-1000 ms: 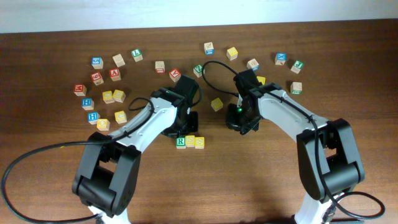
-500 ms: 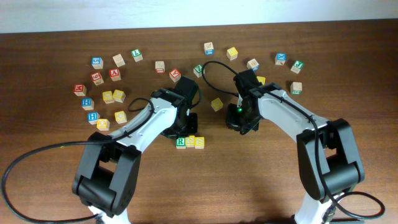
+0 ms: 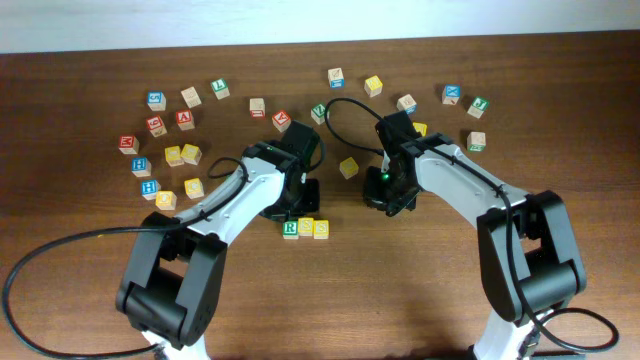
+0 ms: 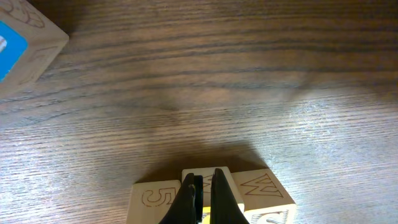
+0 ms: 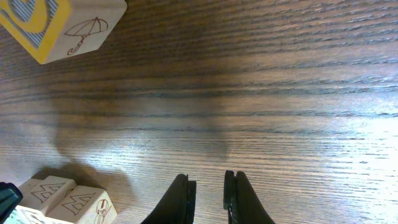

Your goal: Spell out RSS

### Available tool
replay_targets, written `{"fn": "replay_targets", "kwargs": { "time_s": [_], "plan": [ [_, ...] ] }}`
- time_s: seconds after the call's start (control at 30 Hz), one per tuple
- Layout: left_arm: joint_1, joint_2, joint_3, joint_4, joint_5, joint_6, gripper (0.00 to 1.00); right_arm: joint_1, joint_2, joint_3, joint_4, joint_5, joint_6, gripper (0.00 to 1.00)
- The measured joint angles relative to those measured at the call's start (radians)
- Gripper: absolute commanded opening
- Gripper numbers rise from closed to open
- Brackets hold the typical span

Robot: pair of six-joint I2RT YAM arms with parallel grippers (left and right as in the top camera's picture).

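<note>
Three blocks stand side by side in a row in the overhead view: a green R block (image 3: 290, 228), a yellow S block (image 3: 306, 227) and a second yellow S block (image 3: 321, 229). My left gripper (image 3: 299, 211) hovers at the far edge of this row. In the left wrist view its fingers (image 4: 203, 196) are nearly together over the middle block (image 4: 205, 177), with nothing between them. My right gripper (image 3: 392, 205) is to the right of the row, low over bare wood. Its fingers (image 5: 209, 186) stand a narrow gap apart and hold nothing.
Loose letter blocks lie scattered across the far half of the table: a cluster at the left (image 3: 165, 150), a yellow one (image 3: 348, 167) between the arms, others at the far right (image 3: 452, 95). A yellow block with an umbrella (image 5: 68, 28) shows in the right wrist view.
</note>
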State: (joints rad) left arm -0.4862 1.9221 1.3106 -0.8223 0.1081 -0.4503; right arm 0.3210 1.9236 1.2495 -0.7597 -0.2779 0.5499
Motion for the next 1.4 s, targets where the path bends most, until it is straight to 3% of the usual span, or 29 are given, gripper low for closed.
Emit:
{"fn": "replay_targets", "kwargs": {
  "time_s": [1.4],
  "plan": [
    [0.0,0.0,-0.002,-0.026,0.072,0.028,0.0,0.0,0.0,0.0,0.0,0.0,0.001,0.11]
  ]
}}
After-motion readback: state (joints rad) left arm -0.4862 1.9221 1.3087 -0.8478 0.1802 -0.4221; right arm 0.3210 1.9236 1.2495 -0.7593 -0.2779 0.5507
